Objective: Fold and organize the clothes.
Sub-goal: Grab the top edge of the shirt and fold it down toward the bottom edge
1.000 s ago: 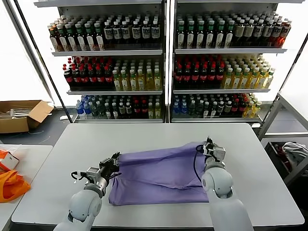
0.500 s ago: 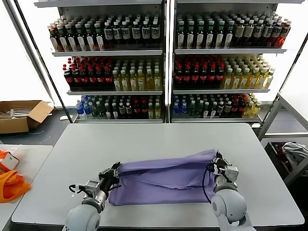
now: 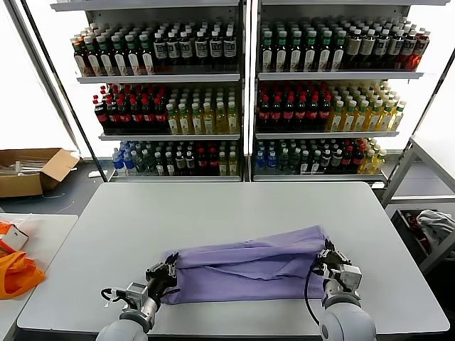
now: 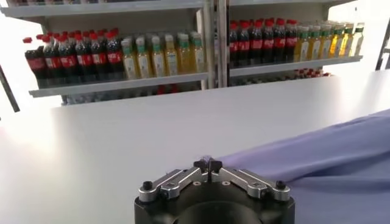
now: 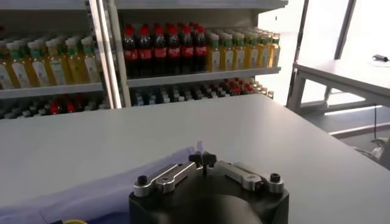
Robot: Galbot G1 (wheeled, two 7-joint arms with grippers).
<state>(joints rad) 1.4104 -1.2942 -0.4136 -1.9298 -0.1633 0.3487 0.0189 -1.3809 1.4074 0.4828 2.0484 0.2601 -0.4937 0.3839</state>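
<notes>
A lavender-purple cotton T-shirt [image 3: 245, 264] lies on the pale grey rectangular desk [image 3: 234, 206], folded into a long band that runs across the near half of the desk, parallel to its near edge. The band's far edge rises slightly toward the right, and soft creases cross its middle. Mostly plain purple cloth shows; part of a dark blue and yellow print can be made out on it in the right wrist view.

The left end effector [image 3: 165, 273] is at the band's left end, close to the near edge of the desk and toward the near left corner. In the left wrist view its two dark fingers [image 4: 208, 165] are pressed together with a fold of the purple cloth [image 4: 323, 164] pinched between their tips, the rest of the shirt spreading away over the desk top [image 4: 122, 140].

The right end effector [image 3: 328, 257] is at the band's right end, also close to the near edge and toward the near right corner. In the right wrist view its fingers [image 5: 206, 159] are closed tip to tip on a raised corner of the purple cloth [image 5: 122, 189], which stands up just behind them, with the bare desk surface [image 5: 244, 128] beyond.

Both arms reach in from the near edge, one at each end of the shirt, so the cloth is stretched between the two grips. Beyond the far edge of the desk stand white shelving units filled with rows of bottled drinks [image 3: 242, 99].
</notes>
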